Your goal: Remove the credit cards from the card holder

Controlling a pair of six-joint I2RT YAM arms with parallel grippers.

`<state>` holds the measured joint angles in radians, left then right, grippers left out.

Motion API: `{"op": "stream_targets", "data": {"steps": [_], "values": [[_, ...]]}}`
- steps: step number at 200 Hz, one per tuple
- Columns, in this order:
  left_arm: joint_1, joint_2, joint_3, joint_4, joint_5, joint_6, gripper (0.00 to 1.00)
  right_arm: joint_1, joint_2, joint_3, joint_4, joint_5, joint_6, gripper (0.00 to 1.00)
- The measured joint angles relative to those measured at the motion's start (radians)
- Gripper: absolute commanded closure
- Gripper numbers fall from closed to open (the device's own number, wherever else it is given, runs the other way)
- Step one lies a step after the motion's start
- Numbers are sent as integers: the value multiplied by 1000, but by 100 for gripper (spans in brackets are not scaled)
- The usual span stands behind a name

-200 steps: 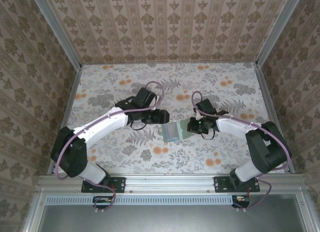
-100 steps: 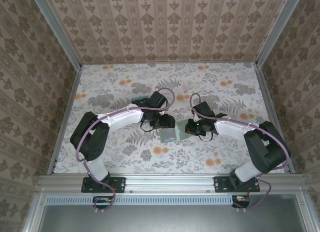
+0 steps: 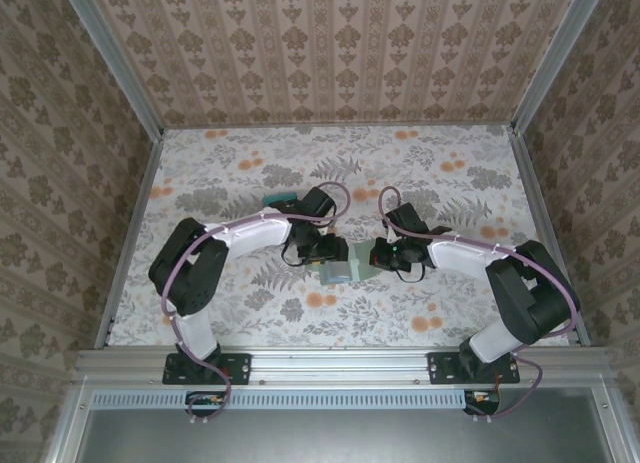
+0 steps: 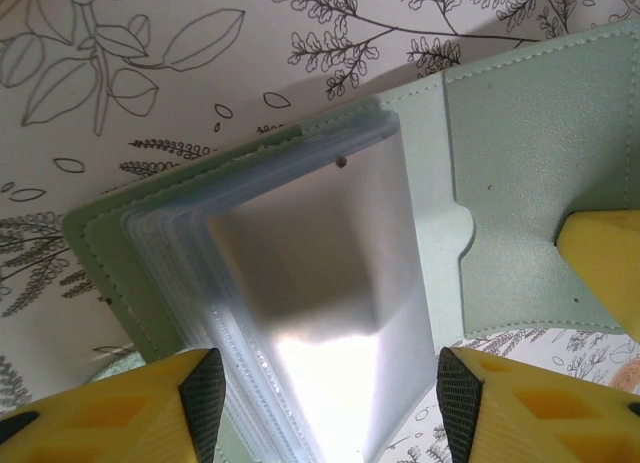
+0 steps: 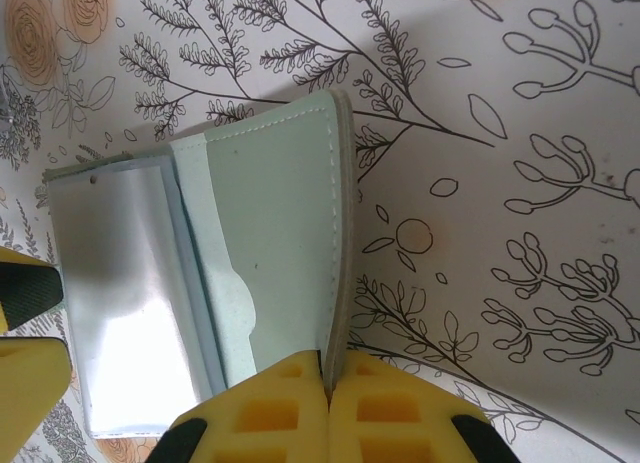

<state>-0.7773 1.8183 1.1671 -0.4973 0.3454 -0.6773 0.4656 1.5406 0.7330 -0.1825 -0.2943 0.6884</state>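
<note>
The card holder (image 3: 342,272) lies open on the flowered table (image 3: 450,163), approx. in the middle btw. the two arms. In the left wrist view its pale green inside (image 4: 540,163) faces up, and a stack of clear plastic sleeves (image 4: 310,283) lies on the left half, fanned a little along the left edge. The sleeves look frosted and shiny; if a card sits inside them I cannot tell. The left gripper (image 3: 333,255) is above the holder's far-left side. Its jaws stand apart, medium wide, one dark fingertip (image 4: 205,398) just beside the left edge of the sleeves and the other just beside the right edge. Whether the tips really touch the plastic is not clear. The right gripper (image 3: 378,255) reaches in from the right side. In the right wrist view its two yellow fingers (image 5: 265,418) are pressed together on the outer edge of the holder's green right panel (image 5: 270,213), so it pinches this panel. The panel seems a bit raised from the table, w/ a shadow under it. One finger (image 4: 600,268) of this gripper shows also in the left wrist view, at the panel's right edge. In the top view a teal card (image 3: 271,200) lies flat on the table just behind the left arm, partly hidden by it, apart from the holder.
</note>
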Motion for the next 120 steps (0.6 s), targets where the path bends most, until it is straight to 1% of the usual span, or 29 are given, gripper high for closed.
{"op": "stream_targets", "data": {"steps": [23,77,120], "values": [[0,24,0,7,12,0,42,0,0,0,0,0,0,100],[-3,24,1,46,56,1,42,0,0,-9,5,0,5,100],[-28,24,22,68,86,20,39,0,0,-11,12,0,11,100]]}}
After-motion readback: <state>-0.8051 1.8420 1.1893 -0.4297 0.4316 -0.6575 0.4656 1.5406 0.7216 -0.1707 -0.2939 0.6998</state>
